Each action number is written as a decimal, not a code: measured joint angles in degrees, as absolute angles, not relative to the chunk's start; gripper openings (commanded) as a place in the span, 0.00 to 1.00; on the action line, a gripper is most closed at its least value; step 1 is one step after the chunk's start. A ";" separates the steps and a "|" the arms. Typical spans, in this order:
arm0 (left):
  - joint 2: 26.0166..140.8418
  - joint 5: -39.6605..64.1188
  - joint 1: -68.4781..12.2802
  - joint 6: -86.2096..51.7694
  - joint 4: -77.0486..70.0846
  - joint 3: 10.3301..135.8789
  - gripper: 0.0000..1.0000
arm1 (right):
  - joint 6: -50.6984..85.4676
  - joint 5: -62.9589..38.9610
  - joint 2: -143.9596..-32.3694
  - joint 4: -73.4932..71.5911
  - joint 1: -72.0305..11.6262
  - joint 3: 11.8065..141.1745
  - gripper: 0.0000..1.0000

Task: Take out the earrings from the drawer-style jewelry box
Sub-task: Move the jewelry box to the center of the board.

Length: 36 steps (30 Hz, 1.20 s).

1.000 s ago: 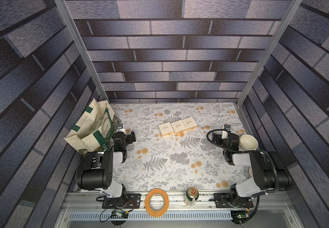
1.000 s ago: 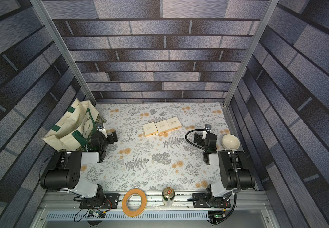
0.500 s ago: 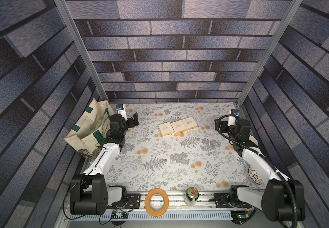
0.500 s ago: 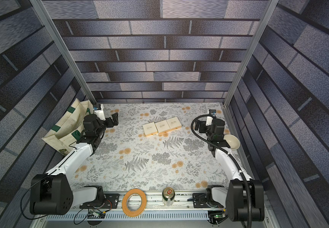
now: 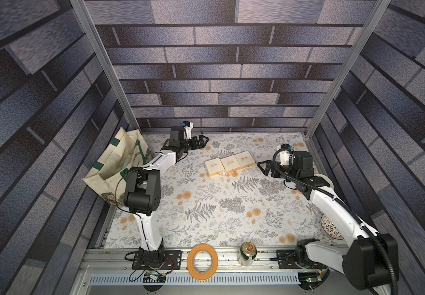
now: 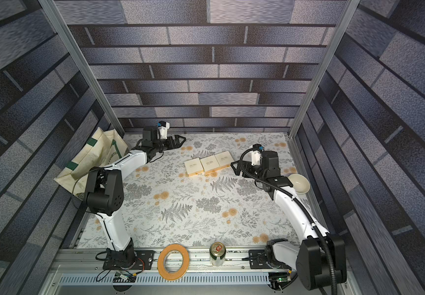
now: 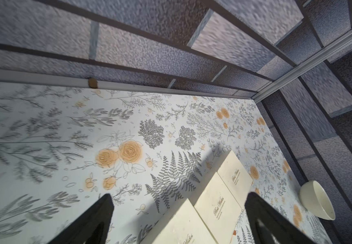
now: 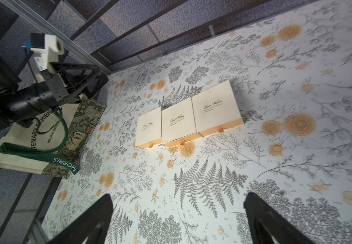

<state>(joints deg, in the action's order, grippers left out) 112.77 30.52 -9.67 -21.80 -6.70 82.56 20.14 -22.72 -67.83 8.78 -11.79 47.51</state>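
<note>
In both top views, three drawer boxes (image 5: pixel 228 163) sit touching in a slanted row on the table (image 5: pixel 206 204), just below frame centre. A tote bag (image 5: pixel 114 163) leans at the table's left edge, and a bowl (image 6: pixel 299 182) sits at its right edge. On the bottom rail, a tape roll (image 5: pixel 189 261) lies left of a can (image 5: pixel 247 254). The left gripper (image 5: pixel 204 141) is upper left of the boxes, and the right gripper (image 5: pixel 261 167) is just right of them.

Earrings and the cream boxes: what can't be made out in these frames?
- Earrings: seen in no view; the three shut cream cardboard drawer boxes hide their contents.
- Small print on lids: too small, every view.
- Beige tote bag inside: folds hide it in both top views.
- Round patterned white disc: partly behind the right arm in a top view.
</note>
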 measured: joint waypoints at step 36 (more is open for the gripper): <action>126.63 45.67 -15.62 -25.58 -2.46 84.18 1.00 | 25.74 -19.73 -73.65 6.98 -21.54 44.18 0.98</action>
<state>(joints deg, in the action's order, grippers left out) 126.63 45.67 -15.62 -25.58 -2.46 84.18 25.74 -19.73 -73.65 6.98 -21.54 44.18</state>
